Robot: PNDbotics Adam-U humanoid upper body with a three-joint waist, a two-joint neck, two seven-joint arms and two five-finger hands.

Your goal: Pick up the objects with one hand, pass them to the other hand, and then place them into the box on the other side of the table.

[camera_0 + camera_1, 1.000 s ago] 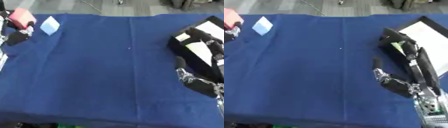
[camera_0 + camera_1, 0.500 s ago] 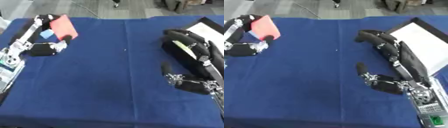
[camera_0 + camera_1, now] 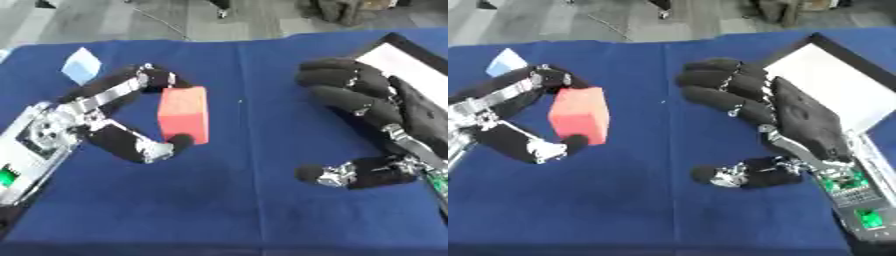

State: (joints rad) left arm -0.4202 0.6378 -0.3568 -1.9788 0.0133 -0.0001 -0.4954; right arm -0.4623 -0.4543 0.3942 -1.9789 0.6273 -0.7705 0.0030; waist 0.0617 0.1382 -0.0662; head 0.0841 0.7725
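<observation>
Left hand (image 3: 83, 125) pinching red block (image 3: 184, 114) btwn fingers on top & thumb at lower edge, held over left-centre of blue cloth (image 3: 227, 200). Right hand (image 3: 798, 117) spread wide, palm down, fingers straight twd block, thumb low; grasping nothing, apart from block. Pale blue obj (image 3: 81, 65) lying far left. White-floored box (image 3: 833, 80) w/ black rim at right, behind right hand.
</observation>
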